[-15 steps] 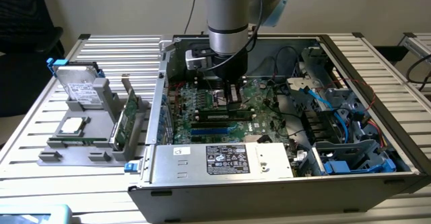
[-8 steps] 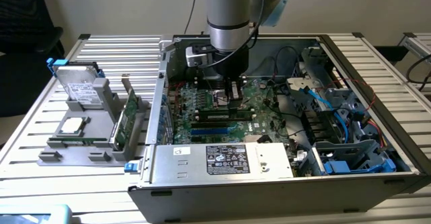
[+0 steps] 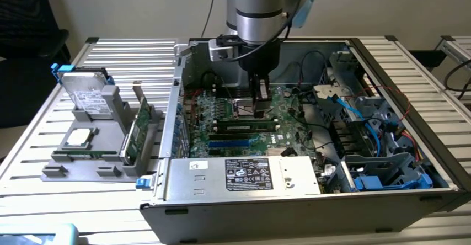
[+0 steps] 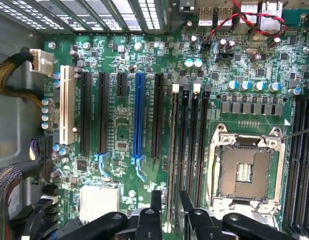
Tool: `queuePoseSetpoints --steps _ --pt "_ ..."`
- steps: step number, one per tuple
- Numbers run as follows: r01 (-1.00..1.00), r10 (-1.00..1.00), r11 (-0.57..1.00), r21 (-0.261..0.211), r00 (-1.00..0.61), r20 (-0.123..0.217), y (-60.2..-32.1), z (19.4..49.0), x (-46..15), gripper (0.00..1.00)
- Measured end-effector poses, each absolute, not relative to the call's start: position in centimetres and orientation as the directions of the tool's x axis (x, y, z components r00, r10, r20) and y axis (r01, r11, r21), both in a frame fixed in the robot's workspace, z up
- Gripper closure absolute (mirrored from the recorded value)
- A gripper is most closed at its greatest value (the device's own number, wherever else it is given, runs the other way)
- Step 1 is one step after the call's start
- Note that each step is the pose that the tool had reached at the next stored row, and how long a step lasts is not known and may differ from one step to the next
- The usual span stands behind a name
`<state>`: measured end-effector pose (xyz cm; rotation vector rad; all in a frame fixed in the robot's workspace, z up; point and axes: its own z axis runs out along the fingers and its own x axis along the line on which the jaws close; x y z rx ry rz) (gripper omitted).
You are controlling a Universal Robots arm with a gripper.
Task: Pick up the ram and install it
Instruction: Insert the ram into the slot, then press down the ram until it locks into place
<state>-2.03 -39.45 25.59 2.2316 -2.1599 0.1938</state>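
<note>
Look inside the open computer case (image 3: 294,214). The ram (image 3: 246,126) sits in a long slot near the middle of the motherboard (image 3: 220,110), on the side toward the silver power supply box (image 3: 243,174). In the wrist view you see the ram (image 4: 173,150) from its thin edge, standing upright in the first of four black slots. The empty metal processor socket (image 4: 244,170) is just beside those slots. On the other side of them are shorter card slots, one blue (image 4: 139,117) and one white (image 4: 67,107).

Braided cables (image 4: 7,75) crowd the motherboard's edge. Blue cables (image 3: 360,118) loop through the end of the case at the exterior view's right. None of them lie across the ram.

The arm comes straight down into the case, with the gripper (image 3: 259,114) pointing at the motherboard, right over the ram. The claw (image 4: 169,197) is let go. Its two black fingers (image 4: 156,202) stand apart, one on each side of the ram's edge, and you can see a gap by each.

The case lies on its side on a slatted metal table (image 3: 412,57). Near the table's edge at the exterior view's left stands a grey holder (image 3: 81,168). It carries a hard drive (image 3: 88,99), a processor chip (image 3: 79,137) and a green card (image 3: 140,126). A pale wall (image 3: 147,8) is behind.
</note>
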Motion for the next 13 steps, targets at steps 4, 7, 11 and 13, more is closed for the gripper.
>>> queuePoseSetpoints --steps 4,7,11,13 --pt "-0.998 -0.994 -0.036 -0.056 0.030 0.110 -39.55 25.61 -1.65 0.73" --pt "-0.998 -0.994 -0.036 -0.056 0.030 0.110 -39.55 25.61 -1.65 0.73" --pt "-0.998 -0.994 -0.036 -0.056 0.030 0.110 -39.55 25.62 -1.65 0.73" --pt "-0.998 -0.994 -0.036 -0.056 0.030 0.110 -39.55 25.62 -1.65 0.73"
